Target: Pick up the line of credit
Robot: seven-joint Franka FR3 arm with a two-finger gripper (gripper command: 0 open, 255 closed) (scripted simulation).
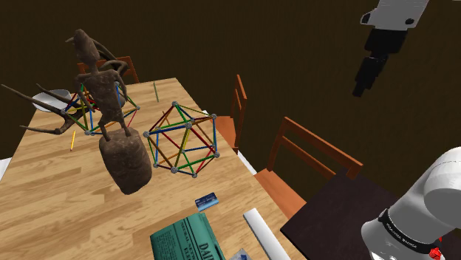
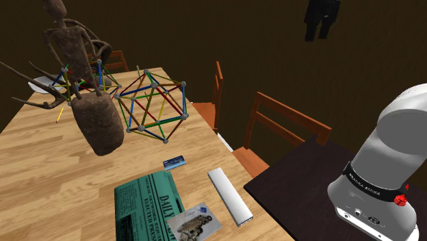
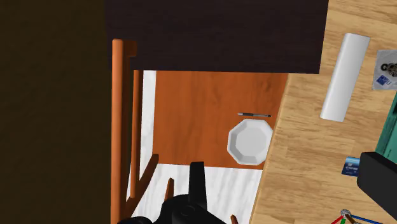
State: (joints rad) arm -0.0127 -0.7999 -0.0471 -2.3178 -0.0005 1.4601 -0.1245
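The line of credit is a small blue card point(image 1: 207, 200) lying flat on the wooden table point(image 1: 66, 199), between the stick-built ball and the green newspaper. It also shows as the blue card point(image 2: 174, 162) and the card point(image 3: 351, 165). My black gripper point(image 1: 360, 90) hangs high in the air, over the chairs beside the table and well away from the card. In the second exterior view the gripper point(image 2: 318, 31) is at the top. In the wrist view the gripper point(image 3: 289, 184) is open, with nothing between its fingers point(image 3: 197, 184); the card lies just by the other finger.
A tall brown figurine point(image 1: 118, 148) and a coloured stick polyhedron point(image 1: 181, 139) stand on the table. A green newspaper point(image 1: 185, 240), a white bar point(image 2: 229, 196) and a photo print point(image 2: 195, 222) lie near the front. Wooden chairs point(image 1: 310, 159) line the edge. A white plate point(image 3: 250, 142) and a pen point(image 3: 254, 115) rest on a chair seat.
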